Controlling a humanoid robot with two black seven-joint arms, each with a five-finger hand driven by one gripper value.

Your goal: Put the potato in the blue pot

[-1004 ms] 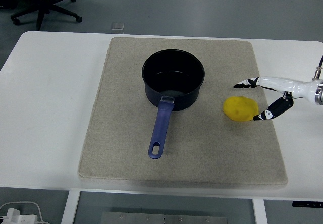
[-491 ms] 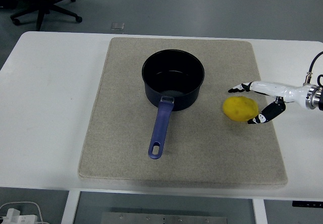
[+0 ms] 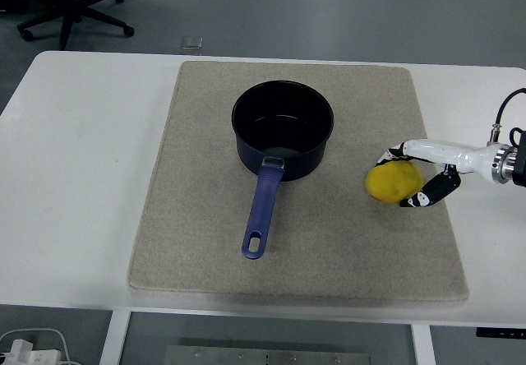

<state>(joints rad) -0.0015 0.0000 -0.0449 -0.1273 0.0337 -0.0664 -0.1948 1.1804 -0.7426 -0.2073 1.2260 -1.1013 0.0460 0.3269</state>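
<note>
On beige mat point(image 3: 197, 242), right hand point(image 3: 411, 176) pinches potato point(image 3: 393, 182) beside blue pot point(image 3: 282, 128)

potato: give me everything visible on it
The potato is a yellow, smooth-looking oval, whole, lying on its side on the beige mat, right of the blue pot and clear of it. The right hand wraps its right end: fingers curl over the top, the thumb sits at its lower right. They appear to touch it. It has not been lifted as far as the view shows.
</note>
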